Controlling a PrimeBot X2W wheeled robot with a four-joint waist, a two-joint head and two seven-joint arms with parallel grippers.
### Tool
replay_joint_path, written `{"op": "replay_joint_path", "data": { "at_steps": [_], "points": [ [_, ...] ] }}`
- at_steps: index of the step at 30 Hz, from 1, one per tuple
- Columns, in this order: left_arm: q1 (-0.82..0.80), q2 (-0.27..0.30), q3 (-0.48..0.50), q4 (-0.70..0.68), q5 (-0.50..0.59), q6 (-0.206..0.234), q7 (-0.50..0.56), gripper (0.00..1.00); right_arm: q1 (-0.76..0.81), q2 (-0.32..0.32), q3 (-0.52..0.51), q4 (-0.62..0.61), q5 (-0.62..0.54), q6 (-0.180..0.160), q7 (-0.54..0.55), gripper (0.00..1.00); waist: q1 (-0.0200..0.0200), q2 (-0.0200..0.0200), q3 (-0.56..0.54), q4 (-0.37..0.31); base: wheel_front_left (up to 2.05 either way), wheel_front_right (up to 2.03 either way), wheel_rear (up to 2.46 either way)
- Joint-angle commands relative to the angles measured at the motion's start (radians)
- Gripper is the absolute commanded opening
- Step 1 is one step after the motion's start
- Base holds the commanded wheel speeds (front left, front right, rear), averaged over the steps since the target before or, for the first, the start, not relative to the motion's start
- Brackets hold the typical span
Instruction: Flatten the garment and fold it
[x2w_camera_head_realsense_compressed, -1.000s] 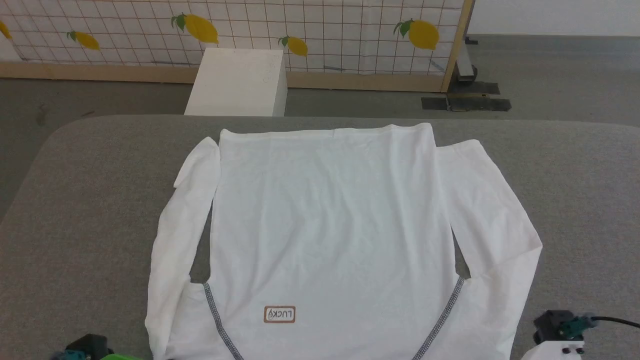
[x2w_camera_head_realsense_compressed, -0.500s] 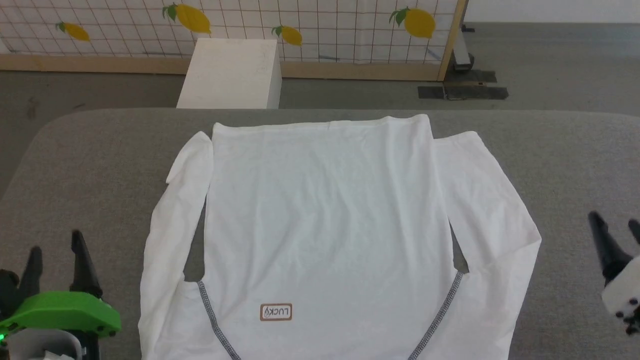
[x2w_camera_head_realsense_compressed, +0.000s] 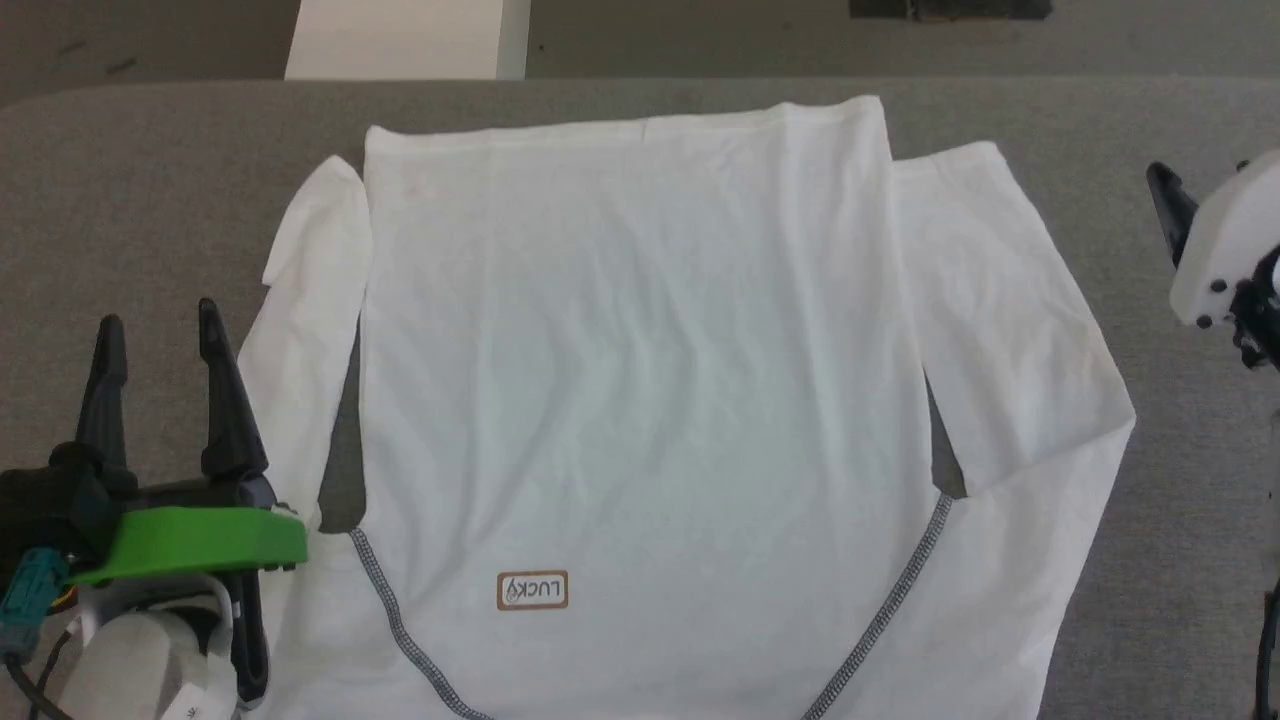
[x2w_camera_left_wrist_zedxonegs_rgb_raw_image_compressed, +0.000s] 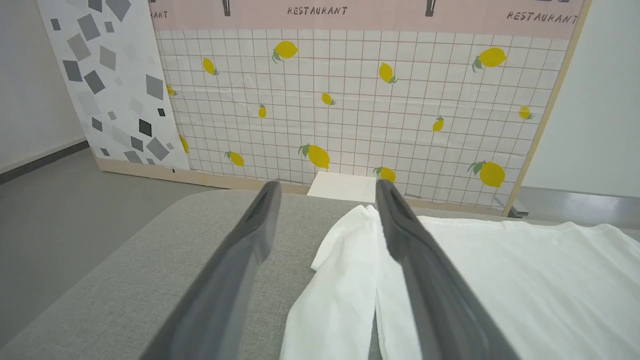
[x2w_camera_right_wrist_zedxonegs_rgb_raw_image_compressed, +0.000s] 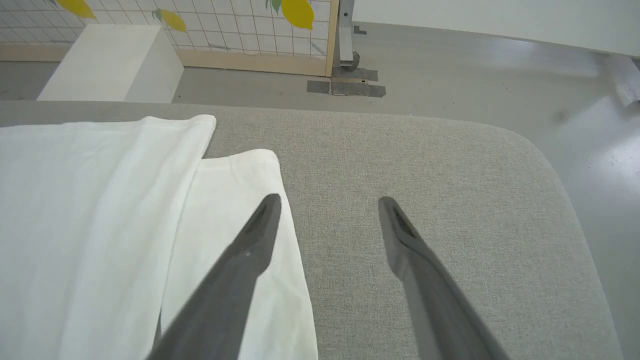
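On the grey surface (x2w_camera_head_realsense_compressed: 150, 180), the garment (x2w_camera_head_realsense_compressed: 640, 380) lies spread flat, and the left tool (x2w_camera_head_realsense_compressed: 158, 318) and right tool (x2w_camera_right_wrist_zedxonegs_rgb_raw_image_compressed: 330, 201) have just come forward beside its sleeves, both spread wide and empty, seemingly ready to fold.

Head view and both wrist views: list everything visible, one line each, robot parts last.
garment: one, white, spread flat on the table, sleeves alongside its body
label: one, brown-edged, on the garment near the robot
table: one, grey fabric, under the garment
box: one, white, on the floor beyond the table
lemon-print panel: one, white grid with yellow lemons, behind the box
speckled panel: one, white with grey squares, beside the lemon-print panel
left gripper: one, dark fingers apart, beside a sleeve
right gripper: one, dark fingers apart, by the other sleeve
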Motion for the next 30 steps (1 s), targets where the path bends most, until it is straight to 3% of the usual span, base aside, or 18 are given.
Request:
{"op": "replay_joint_path", "data": {
  "at_steps": [1,11,21,22,23,30],
  "points": [
    [-0.027,-0.014,0.006,0.002,0.02,-0.012,-0.004,1.0,-0.045,-0.006,0.017,0.033,-0.021,-0.002,0.011,1.0,-0.0001,0.0,0.101,0.031,0.0,0.0,0.0],
    [-0.073,-0.079,0.04,-0.003,0.079,-0.071,-0.005,1.0,-0.268,-0.064,0.164,0.247,-0.116,-0.002,0.098,1.0,-0.0001,0.0,0.223,0.094,0.0,0.0,0.0],
    [-0.09,-0.111,0.074,-0.021,0.143,-0.114,-0.005,1.0,-0.318,-0.088,0.253,0.374,-0.081,-0.002,0.217,1.0,-0.0001,0.0,0.259,0.101,0.0,0.0,0.0],
    [-0.09,-0.115,0.077,-0.02,0.148,-0.117,-0.005,1.0,-0.319,-0.087,0.253,0.38,-0.067,-0.002,0.233,0.27,-0.0001,0.0,0.255,0.097,0.0,0.0,0.0],
    [-0.089,-0.118,0.08,-0.017,0.151,-0.12,-0.005,1.0,-0.32,-0.086,0.25,0.382,-0.056,-0.002,0.239,0.0,-0.0001,0.0,0.25,0.094,0.0,0.0,0.0],
    [-0.081,-0.145,0.089,0.009,0.169,-0.144,-0.005,1.0,-0.274,-0.128,0.134,0.307,0.067,-0.002,0.148,0.0,-0.0001,0.0,0.162,0.08,0.0,0.0,0.0]
  ]
}}
